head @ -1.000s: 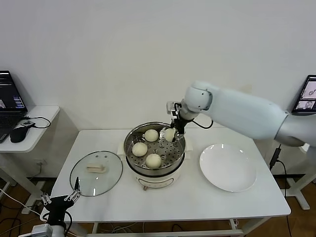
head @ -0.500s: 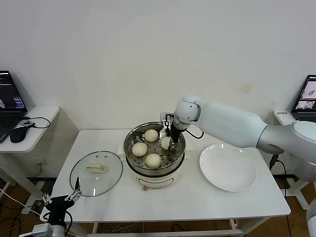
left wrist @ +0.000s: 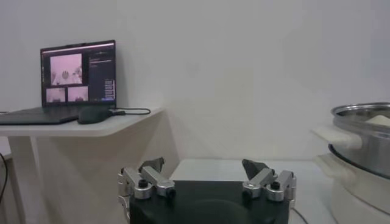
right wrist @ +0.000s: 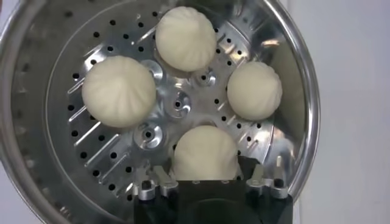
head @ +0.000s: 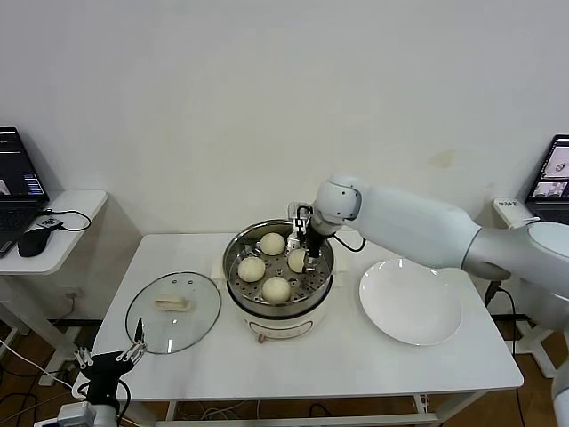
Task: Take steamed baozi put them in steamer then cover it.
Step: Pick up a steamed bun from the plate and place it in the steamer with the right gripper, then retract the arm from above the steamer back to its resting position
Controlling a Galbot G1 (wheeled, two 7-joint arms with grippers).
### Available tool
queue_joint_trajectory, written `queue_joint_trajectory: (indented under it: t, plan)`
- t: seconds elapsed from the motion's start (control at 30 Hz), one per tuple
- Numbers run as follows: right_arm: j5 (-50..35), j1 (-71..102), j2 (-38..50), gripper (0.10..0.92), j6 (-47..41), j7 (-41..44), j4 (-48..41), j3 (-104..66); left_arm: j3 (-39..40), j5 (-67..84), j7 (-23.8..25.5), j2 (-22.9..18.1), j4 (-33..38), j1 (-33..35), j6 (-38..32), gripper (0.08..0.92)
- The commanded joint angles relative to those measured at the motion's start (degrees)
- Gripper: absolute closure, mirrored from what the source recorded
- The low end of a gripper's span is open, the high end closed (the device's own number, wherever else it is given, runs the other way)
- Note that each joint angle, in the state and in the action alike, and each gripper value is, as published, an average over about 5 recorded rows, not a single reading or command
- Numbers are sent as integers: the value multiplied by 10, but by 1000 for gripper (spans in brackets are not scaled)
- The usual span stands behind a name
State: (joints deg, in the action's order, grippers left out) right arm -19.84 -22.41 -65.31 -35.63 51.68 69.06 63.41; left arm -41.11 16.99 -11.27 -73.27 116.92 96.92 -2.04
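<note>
Several cream-white baozi lie on the perforated floor of the shiny steamer (head: 234,260), among them one at the back (head: 273,243), one at the left (head: 252,268) and one at the front (head: 276,288). My right gripper (head: 304,263) reaches down into the basket at its right side. In the right wrist view this gripper (right wrist: 206,174) is open, its fingers flanking a baozi (right wrist: 205,152) that rests on the steamer (right wrist: 303,122) floor. The glass cover (head: 191,326) lies flat on the table left of the pot. My left gripper (head: 109,356) (left wrist: 204,167) hangs open and idle above the table's front-left corner.
A white plate (head: 411,302) sits on the table right of the steamer. A side table (head: 67,233) with a laptop (left wrist: 78,73) and a mouse stands to the left. Another screen (head: 556,169) shows at the far right.
The right arm came down and carried a baozi onto the steamer's right side. Its jaws, shut on the bun before, now stand open around it. The left arm has not moved.
</note>
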Motion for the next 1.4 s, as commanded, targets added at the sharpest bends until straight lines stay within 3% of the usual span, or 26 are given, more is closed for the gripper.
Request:
queue_joint_trajectory:
  t: [0.03,0.3,0.4,0.53,0.7,0.93,1.23,1.4]
  plan:
    - [-56,-24,78,204,-19,-29,97,-45,2,0,0,1,2,-1,1,177]
    - [-209,42,202,202,-6,-253,257,-133,5,-2,0,4,1,-3,0,177]
    - [-244,117,253,203,39,-348,306,-192,5,-6,0,5,0,-4,0,177]
    - [-232,287,312,202,125,-432,355,-332,4,-12,-1,7,-2,-5,0,177]
    - [-163,552,338,203,215,-472,391,-559,5,-34,1,8,-9,-6,0,177]
    - [-44,872,229,202,336,-437,395,-876,16,-133,-2,10,-26,-13,-4,177]
    - [26,1076,68,202,422,-388,413,-1103,3,-498,-4,30,-97,-58,-65,177]
    - [29,1130,-23,203,429,-389,430,-1162,5,-672,3,68,-146,-82,-110,177]
